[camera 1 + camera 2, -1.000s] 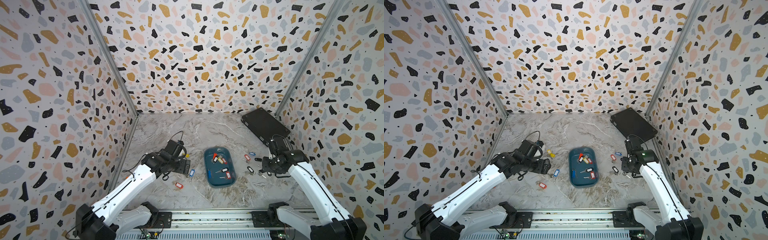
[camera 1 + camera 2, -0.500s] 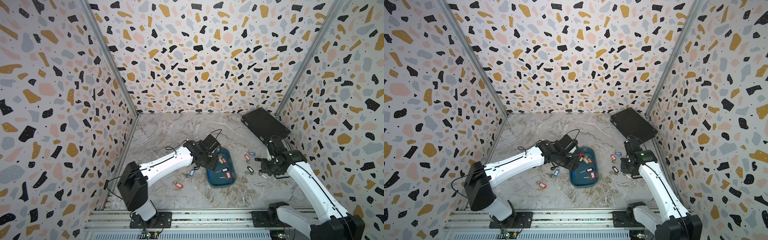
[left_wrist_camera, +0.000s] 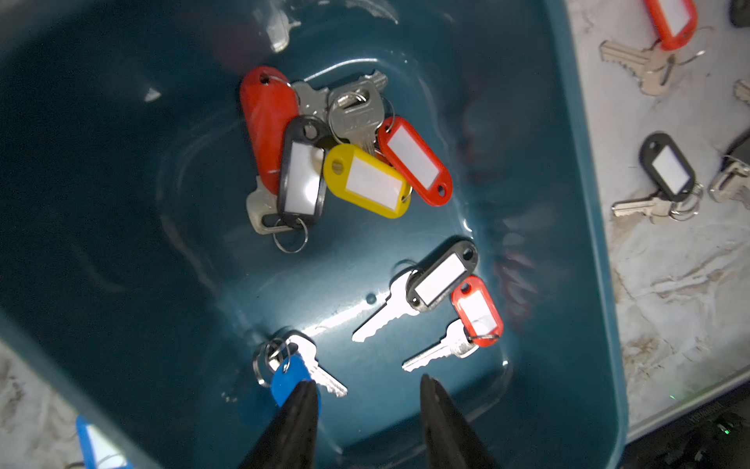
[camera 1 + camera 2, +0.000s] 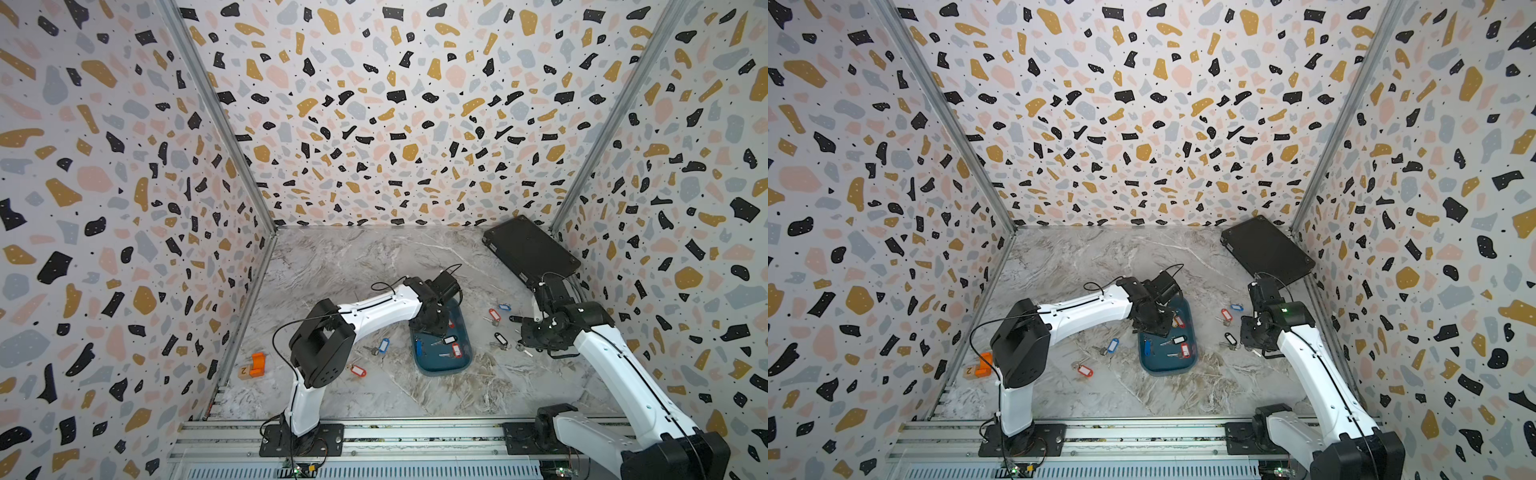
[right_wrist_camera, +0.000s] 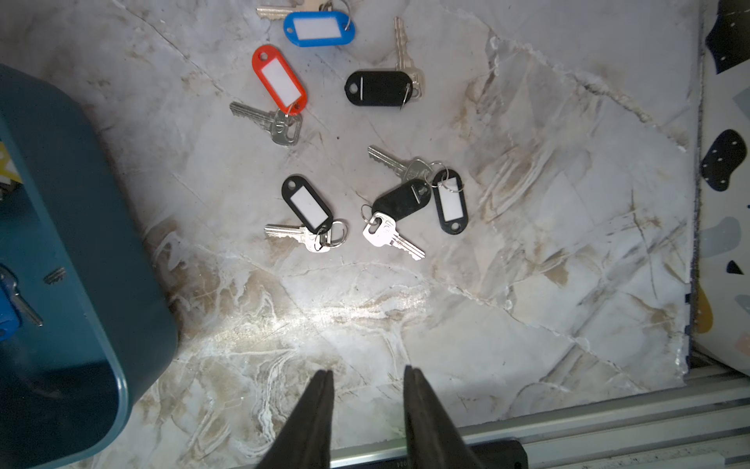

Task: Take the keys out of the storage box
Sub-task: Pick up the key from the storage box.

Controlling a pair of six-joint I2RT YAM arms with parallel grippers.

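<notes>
The storage box (image 4: 441, 362) is a teal tray at mid-table, seen in both top views (image 4: 1168, 366). Inside it lie several keys: a heap with red, black and yellow tags (image 3: 345, 162), a black-tagged one (image 3: 442, 276), a red-tagged one (image 3: 477, 310) and a blue-tagged one (image 3: 290, 377). My left gripper (image 3: 365, 381) hangs open over the box's floor with nothing between its fingers; one fingertip (image 3: 306, 392) overlaps the blue tag. My right gripper (image 5: 367, 370) is open over bare marble to the right of the box (image 5: 61, 203). Several keys (image 5: 308, 207) lie loose there.
A blue-tagged key (image 4: 383, 345) and a red-tagged key (image 4: 358, 370) lie on the table left of the box. A flat black case (image 4: 528, 249) sits at the back right corner. An orange block (image 4: 257, 363) stands by the left wall. A metal rail (image 4: 415, 436) runs along the front.
My left arm has swung right, from the table left of the box to above the box, and its jaws have narrowed. My right gripper has barely moved.
</notes>
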